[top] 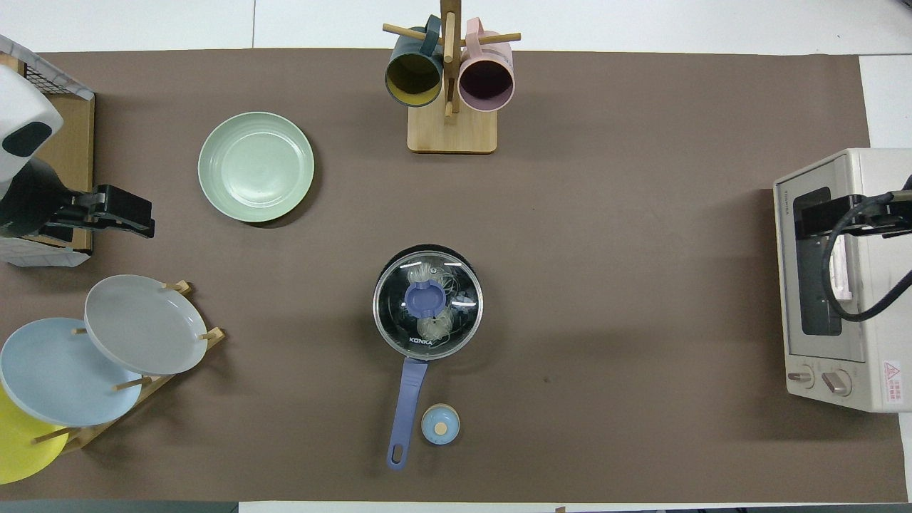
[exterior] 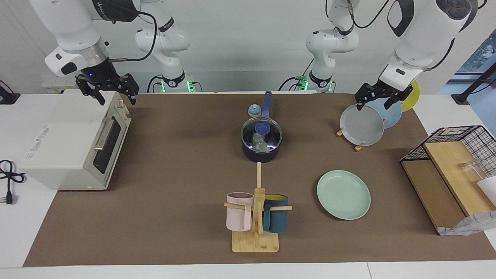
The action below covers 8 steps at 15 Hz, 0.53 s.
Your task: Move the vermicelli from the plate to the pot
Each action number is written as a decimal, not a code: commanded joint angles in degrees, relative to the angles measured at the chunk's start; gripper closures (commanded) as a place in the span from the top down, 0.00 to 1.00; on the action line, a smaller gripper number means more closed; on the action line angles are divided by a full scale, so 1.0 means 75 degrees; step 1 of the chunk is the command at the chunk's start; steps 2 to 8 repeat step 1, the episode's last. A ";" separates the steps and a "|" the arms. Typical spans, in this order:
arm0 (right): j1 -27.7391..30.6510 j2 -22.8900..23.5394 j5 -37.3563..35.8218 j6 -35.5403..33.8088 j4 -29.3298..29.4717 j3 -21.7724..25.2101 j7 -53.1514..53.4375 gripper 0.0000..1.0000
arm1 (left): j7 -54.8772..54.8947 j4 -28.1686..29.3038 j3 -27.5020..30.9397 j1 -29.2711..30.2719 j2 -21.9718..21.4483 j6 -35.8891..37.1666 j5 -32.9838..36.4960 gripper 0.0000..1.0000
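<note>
From the facing view, the vermicelli (exterior: 260, 142) lay inside the pot (exterior: 261, 149), a whitish crinkled bundle showing through the glass lid (exterior: 261, 135) that sat on the rim — so the transfer looked done, and no coming move seemed to turn on reaching for it. The pot's long blue handle (exterior: 266, 104) pointed toward the robots, with a small round timer (exterior: 254, 111) just beside it. The mint-green plate (exterior: 343, 194) lay bare, farther from the robots than the pot and toward the left arm's end of the table. The left gripper (exterior: 379, 99) hung near the rack of upright plates (exterior: 362, 126), its fingers apart and holding nothing; the right gripper (exterior: 108, 88) hung over the toaster oven (exterior: 69, 139), fingers likewise spread and empty. Both were well apart from the pot, the left one somewhat closer to the plate. From the overhead view, the pale noodle coils (top: 431, 324) showed under the lid's blue knob (top: 423, 299), the pot (top: 427, 303) round and dark, the plate (top: 256, 166) smooth, shallow and ringed. The left gripper (top: 117, 212) sat at the wire basket's (top: 43, 75) end; the right gripper (top: 830, 217) was over the oven — each arm seemed to be waiting.
</note>
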<state>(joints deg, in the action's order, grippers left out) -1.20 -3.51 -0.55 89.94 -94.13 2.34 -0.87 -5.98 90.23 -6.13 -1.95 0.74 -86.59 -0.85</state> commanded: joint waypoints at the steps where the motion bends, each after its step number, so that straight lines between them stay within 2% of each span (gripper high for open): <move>1: 0.0043 -0.0059 0.0179 -0.0074 0.0024 -0.0031 -0.0130 1.00 | 0.0036 0.0157 -0.0038 0.0073 -0.0158 -0.0068 0.0101 1.00; 8: 0.0043 -0.0059 0.0179 -0.0074 0.0024 -0.0031 -0.0130 1.00 | 0.0036 0.0157 -0.0038 0.0073 -0.0158 -0.0068 0.0101 1.00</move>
